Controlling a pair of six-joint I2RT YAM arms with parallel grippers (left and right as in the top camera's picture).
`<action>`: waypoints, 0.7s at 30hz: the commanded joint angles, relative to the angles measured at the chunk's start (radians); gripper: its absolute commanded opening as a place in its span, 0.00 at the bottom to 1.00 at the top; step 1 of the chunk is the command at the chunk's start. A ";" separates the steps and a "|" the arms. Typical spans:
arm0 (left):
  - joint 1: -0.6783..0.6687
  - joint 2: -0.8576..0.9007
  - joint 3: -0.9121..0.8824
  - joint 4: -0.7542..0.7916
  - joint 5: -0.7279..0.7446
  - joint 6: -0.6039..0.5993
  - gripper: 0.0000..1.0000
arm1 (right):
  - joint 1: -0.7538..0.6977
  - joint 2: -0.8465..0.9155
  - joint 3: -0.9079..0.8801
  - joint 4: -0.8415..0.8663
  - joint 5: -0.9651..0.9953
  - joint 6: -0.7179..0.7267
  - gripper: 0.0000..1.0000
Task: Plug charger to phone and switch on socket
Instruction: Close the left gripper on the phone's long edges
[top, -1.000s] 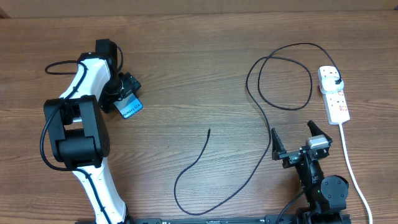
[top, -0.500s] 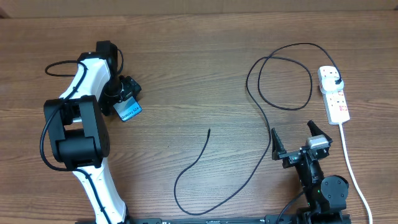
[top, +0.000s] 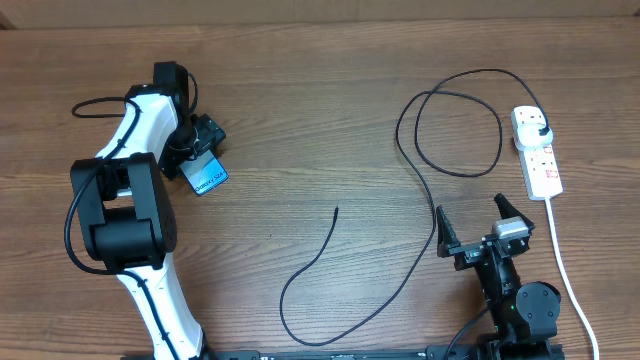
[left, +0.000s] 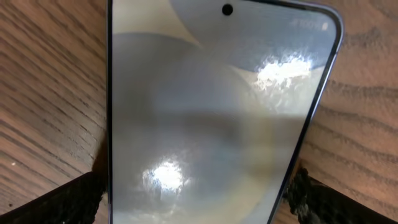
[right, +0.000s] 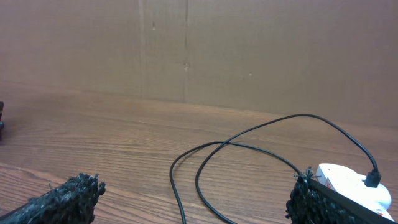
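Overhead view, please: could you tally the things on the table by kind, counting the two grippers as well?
phone: 1
charger cable: 1
power strip: 1
grippers: 2, the left gripper and the right gripper
total: 5

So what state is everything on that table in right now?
phone: flat on the table, charger not connected.
charger: plug in the socket, free tip loose on the table.
socket: charger plugged in; switch position unreadable.
left gripper: jaws open, straddling the phone.
right gripper: jaws open, empty.
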 joint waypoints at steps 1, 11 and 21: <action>0.001 0.022 -0.018 0.004 -0.027 -0.021 1.00 | 0.005 -0.011 -0.011 0.004 -0.005 -0.005 1.00; 0.010 0.023 -0.018 -0.014 -0.027 -0.021 1.00 | 0.005 -0.011 -0.011 0.004 -0.005 -0.005 1.00; 0.016 0.022 -0.018 -0.026 -0.019 -0.021 1.00 | 0.005 -0.011 -0.011 0.004 -0.005 -0.005 1.00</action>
